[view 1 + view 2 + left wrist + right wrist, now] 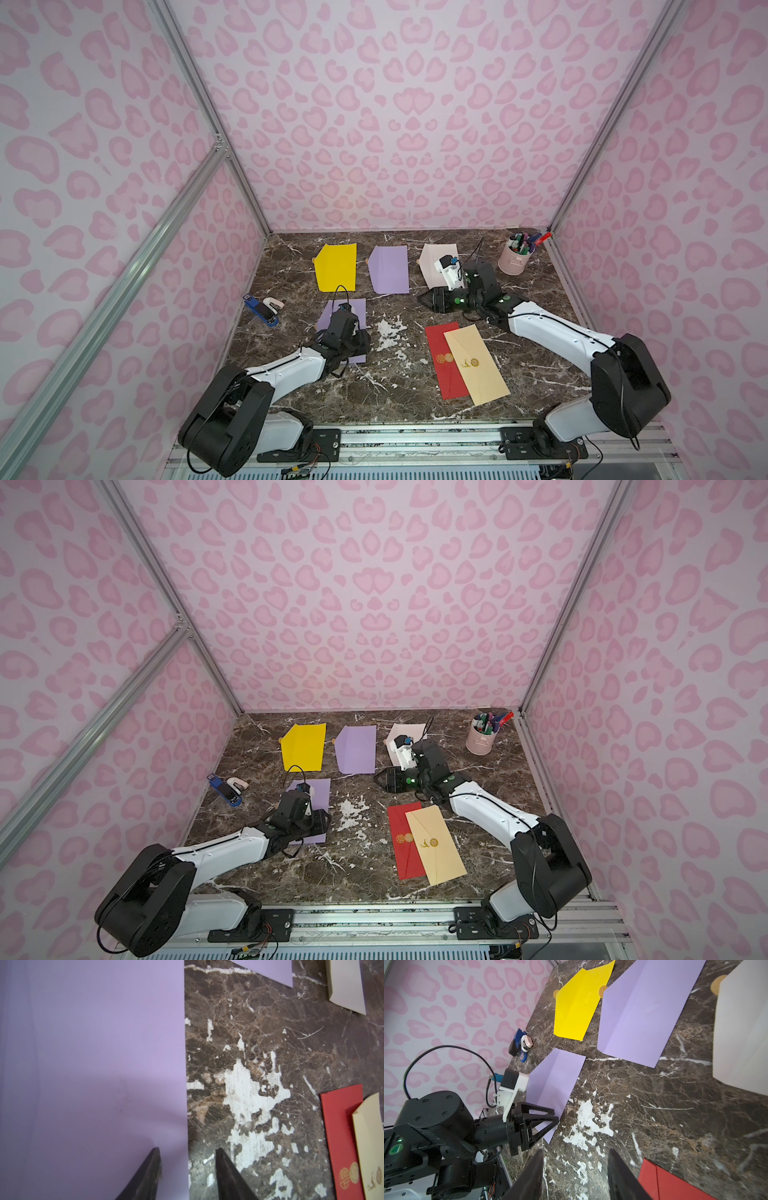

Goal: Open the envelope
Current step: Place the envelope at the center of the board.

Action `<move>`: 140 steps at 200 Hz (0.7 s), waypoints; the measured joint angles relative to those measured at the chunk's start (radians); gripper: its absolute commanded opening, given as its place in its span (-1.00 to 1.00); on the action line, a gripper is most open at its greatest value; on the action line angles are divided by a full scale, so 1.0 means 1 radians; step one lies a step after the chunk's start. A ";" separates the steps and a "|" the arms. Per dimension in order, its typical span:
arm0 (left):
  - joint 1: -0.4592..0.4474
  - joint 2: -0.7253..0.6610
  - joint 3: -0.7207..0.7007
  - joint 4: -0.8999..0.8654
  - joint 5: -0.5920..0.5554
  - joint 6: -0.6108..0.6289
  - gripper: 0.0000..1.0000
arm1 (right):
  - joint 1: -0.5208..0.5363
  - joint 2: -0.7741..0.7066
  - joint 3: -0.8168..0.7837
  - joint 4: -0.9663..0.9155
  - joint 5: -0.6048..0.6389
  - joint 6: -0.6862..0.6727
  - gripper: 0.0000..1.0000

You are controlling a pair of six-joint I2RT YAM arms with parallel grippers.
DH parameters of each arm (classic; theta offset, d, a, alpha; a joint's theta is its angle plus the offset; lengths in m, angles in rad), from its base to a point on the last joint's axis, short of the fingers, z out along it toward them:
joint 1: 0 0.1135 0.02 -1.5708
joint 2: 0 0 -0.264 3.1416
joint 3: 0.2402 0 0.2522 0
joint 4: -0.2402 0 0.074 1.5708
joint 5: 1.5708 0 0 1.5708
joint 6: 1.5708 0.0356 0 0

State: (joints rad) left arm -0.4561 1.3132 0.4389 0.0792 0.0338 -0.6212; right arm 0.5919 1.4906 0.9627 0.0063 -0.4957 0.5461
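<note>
marble bench (395,386), six envelopes on it in all. nearest lie a red envelope (446,359) and a cream envelope (478,365), the cream overlapping the red, both flaps down under gold seals, so unopened. a little farther, on the left, the near lilac envelope (93,1053) lies flat. its flap looks folded out, though the arm hides part of it, so i judge this one as good as open. the left fingers (145,1176) stand moderately apart astride its long edge, one over paper and one over stone, clamping nothing. the right fingers (529,1178) are parted and empty too, high over the middle of the bench, just in front of the white envelope (430,257). in the far row that white envelope, a second lilac envelope (390,270) and a yellow envelope (336,268) all lie with flaps out. four seem opened, and two are left if they count. there is also one blue stapler (261,311) near the left wall and one pink cup (515,257) of pens in the far right corner.
</note>
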 measured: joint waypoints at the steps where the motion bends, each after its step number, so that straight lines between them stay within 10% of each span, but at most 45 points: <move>1: 0.000 0.000 0.000 0.000 0.000 0.000 -0.13 | 0.000 0.000 0.000 0.000 0.000 0.000 0.01; 76: -0.015 -0.103 0.013 0.047 0.093 0.014 -0.06 | 0.002 0.030 0.000 0.006 -0.005 0.000 0.01; 140: -0.016 0.074 0.041 0.110 0.130 0.020 -0.12 | 0.009 0.037 0.001 0.007 -0.006 0.000 0.02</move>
State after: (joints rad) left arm -0.4717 1.3872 0.4801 0.1894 0.1635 -0.6014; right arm 0.6006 1.5272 0.9638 0.0132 -0.5014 0.5461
